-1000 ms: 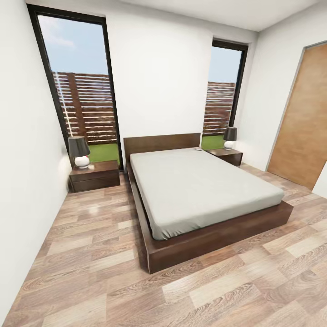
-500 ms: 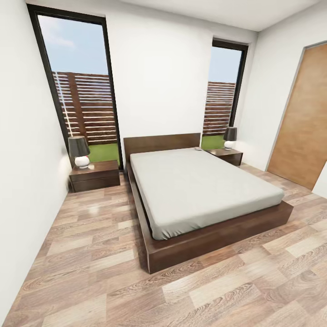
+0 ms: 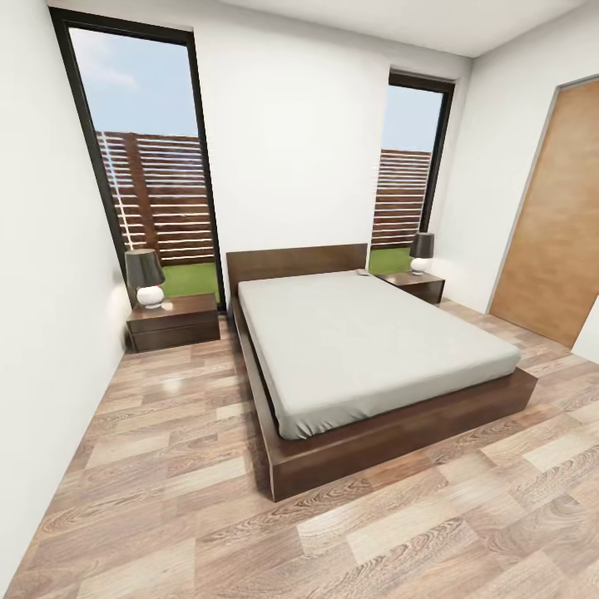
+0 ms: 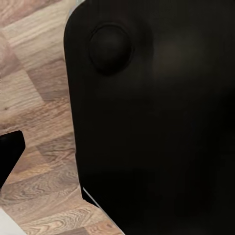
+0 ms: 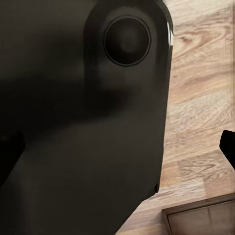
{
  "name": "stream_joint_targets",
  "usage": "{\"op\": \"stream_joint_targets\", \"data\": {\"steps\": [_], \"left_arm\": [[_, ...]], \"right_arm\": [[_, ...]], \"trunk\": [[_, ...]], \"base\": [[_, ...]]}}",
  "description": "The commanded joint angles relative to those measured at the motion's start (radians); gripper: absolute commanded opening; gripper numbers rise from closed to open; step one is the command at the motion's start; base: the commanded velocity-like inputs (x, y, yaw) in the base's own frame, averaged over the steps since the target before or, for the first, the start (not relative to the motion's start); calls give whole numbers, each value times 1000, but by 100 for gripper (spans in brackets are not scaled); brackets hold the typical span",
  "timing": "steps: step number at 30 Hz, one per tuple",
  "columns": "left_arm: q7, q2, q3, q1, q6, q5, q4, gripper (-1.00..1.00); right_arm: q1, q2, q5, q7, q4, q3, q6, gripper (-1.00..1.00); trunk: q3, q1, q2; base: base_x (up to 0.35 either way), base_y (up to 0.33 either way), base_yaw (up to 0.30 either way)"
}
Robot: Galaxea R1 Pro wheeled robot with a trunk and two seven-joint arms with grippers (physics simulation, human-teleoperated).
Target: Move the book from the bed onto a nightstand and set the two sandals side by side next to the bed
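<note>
The bed (image 3: 391, 433) is a low dark-brown platform with a bare light-grey mattress, standing in the middle of the bedroom with its headboard against the far white wall. A small flat thing (image 3: 363, 272), too small to read but likely the book, lies at the mattress's far right corner by the headboard. One nightstand (image 3: 173, 323) stands left of the bed and the other nightstand (image 3: 413, 285) stands right of it. The sandals are out of view. In each wrist view a black tip shows at the picture's edge against the plank floor, beside the robot's dark body.
Each nightstand carries a dark-shaded lamp (image 3: 146, 278) with a white base. Tall black-framed windows flank the bed. A light wooden door (image 3: 553, 225) fills the right wall. Wood-plank floor (image 3: 166, 466) runs wide along the bed's left side and foot. A dark-brown wooden edge (image 5: 200, 220) lies on the floor.
</note>
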Motion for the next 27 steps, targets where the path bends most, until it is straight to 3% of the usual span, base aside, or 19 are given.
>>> {"op": "stream_joint_targets", "data": {"steps": [1, 17, 27], "left_arm": [[0, 3, 2, 1, -2, -2, -7, 100], [2, 13, 8, 1, -2, 6, -47, 100], [2, 14, 11, 1, -2, 7, -56, 100]], "right_arm": [[0, -1, 1, -3, 1, 0, -3, 100], [0, 0, 1, -9, -8, 1, -4, 100], [0, 0, 1, -9, -8, 1, -5, 100]], "trunk": [[-1, 0, 0], [-1, 0, 0], [-1, 0, 0]], "base": [[0, 0, 0], [0, -3, 0], [62, -90, 0]]}}
